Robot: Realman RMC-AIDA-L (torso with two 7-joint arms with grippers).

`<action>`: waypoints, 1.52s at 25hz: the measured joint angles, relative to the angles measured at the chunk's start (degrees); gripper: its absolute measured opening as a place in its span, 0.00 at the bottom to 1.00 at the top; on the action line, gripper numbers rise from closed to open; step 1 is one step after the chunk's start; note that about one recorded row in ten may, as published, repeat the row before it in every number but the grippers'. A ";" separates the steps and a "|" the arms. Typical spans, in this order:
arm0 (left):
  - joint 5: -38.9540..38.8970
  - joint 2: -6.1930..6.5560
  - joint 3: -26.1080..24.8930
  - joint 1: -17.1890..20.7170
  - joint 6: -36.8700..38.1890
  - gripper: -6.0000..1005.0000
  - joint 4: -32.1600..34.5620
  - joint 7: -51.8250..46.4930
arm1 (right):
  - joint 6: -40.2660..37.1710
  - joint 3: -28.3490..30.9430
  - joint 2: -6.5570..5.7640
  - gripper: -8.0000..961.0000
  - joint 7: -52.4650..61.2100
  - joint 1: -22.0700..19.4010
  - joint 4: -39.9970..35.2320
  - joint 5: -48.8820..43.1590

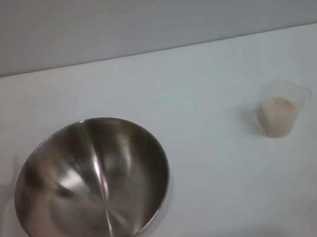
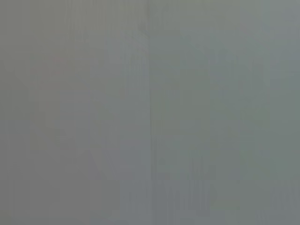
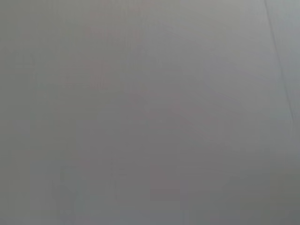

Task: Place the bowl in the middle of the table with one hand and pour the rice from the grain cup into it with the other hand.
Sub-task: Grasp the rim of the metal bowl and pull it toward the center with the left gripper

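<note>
In the head view a large stainless-steel bowl (image 1: pixel 92 185) sits on the white table (image 1: pixel 202 88) at the front left, empty inside. A small clear plastic grain cup (image 1: pixel 280 109) stands upright at the right, holding off-white rice (image 1: pixel 278 113) to about two thirds of its height. Bowl and cup stand well apart. Neither gripper shows in any view. Both wrist views show only a plain grey surface.
The table's far edge (image 1: pixel 149 53) meets a grey wall. White tabletop lies bare between the bowl and the cup.
</note>
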 joint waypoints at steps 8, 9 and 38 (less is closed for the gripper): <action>0.17 2.39 -1.63 3.40 -13.26 0.81 -15.45 9.16 | 0.00 0.00 0.00 0.87 0.00 0.37 0.00 0.00; 0.26 2.51 -2.30 4.16 -15.55 0.81 -18.11 11.34 | 0.00 0.00 0.00 0.87 0.00 0.41 0.01 0.00; 6.02 -0.06 -33.08 10.16 -134.11 0.76 -82.13 18.46 | 1.67 -1.23 -0.01 0.87 0.00 0.95 0.09 0.19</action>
